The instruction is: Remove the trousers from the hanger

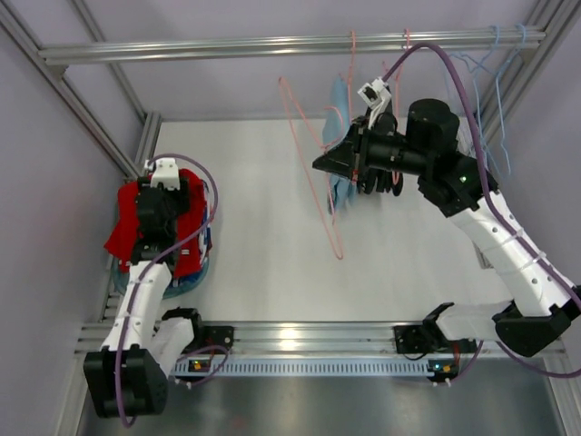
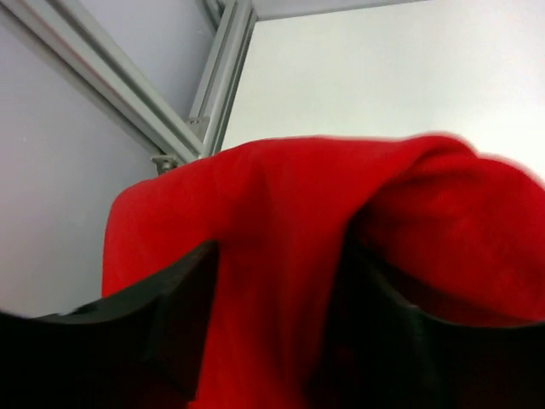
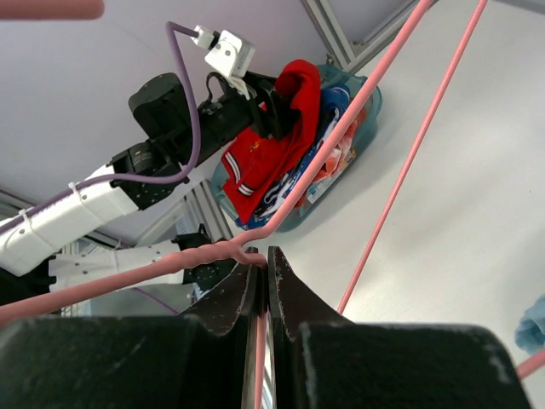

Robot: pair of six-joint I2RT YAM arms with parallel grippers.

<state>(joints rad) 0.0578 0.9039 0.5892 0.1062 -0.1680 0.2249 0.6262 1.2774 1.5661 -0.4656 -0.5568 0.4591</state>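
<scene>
The bright red trousers (image 1: 127, 227) hang off my left gripper (image 1: 156, 222), which is opening to let go of them above a teal basket (image 1: 186, 286) at the left edge. In the left wrist view the red cloth (image 2: 281, 256) fills the space between my black fingers (image 2: 174, 319). The trousers are off the pink wire hanger (image 1: 313, 186), which hangs bare over the middle of the table. My right gripper (image 3: 266, 256) is shut on the hanger wire just below its twisted neck (image 3: 170, 266). The right wrist view also shows the trousers (image 3: 272, 145) in my left gripper (image 3: 277, 106).
The basket (image 3: 362, 106) holds several other clothes. A light blue garment (image 1: 338, 136) hangs behind my right gripper (image 1: 325, 163). Light blue wire hangers (image 1: 495, 73) and more pink hooks (image 1: 406, 41) hang from the aluminium rail (image 1: 227, 45) at the back. Frame posts stand on both sides.
</scene>
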